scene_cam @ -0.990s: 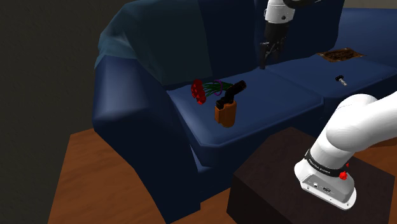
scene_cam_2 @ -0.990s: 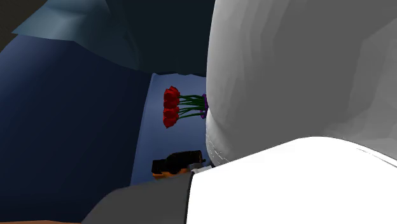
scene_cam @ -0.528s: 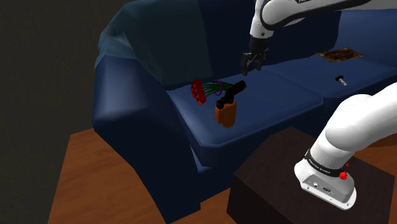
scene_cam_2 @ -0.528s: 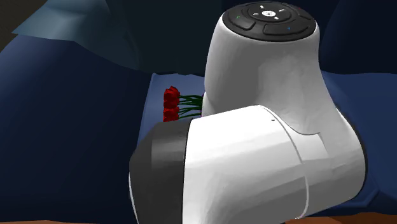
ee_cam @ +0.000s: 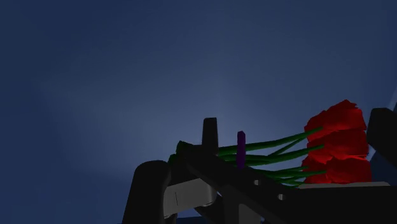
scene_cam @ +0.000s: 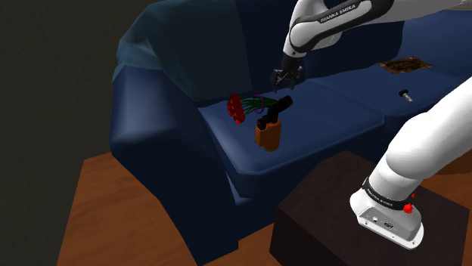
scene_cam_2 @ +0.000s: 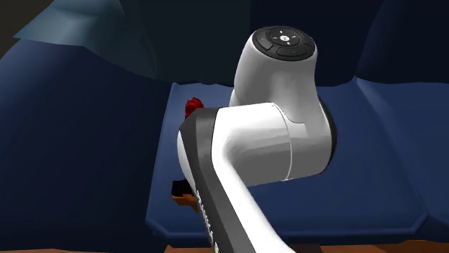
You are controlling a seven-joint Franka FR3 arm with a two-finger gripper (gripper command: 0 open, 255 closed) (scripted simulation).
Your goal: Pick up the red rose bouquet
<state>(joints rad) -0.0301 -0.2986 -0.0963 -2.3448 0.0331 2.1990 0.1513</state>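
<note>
Pincer: my all-black two-finger pincer (scene_cam: pixel 286 78) hangs over the sofa seat, spread open and holding nothing.
Roses: the red rose bouquet with green stems (scene_cam: pixel 238 108) lies flat on the seat cushion near the backrest. It is apart from my pincer, lower and toward the shoulder view's left.
Tie: a thin purple band (ee_cam: pixel 241 149) circles the stems.
Neighbour: a black pistol in an orange-brown holster (scene_cam: pixel 268 127) stands just beside the bouquet, on the shoulder view's right; in my wrist view it is out of sight.
Sofa: dark blue upholstered sofa (scene_cam: pixel 151 136).
Next cushion: a small dark object (scene_cam: pixel 406 94) and a ragged brown patch (scene_cam: pixel 406 66), well apart from the roses.
Base: my dark box stand (scene_cam: pixel 333 219) on a brown wooden floor (scene_cam: pixel 106 219).
</note>
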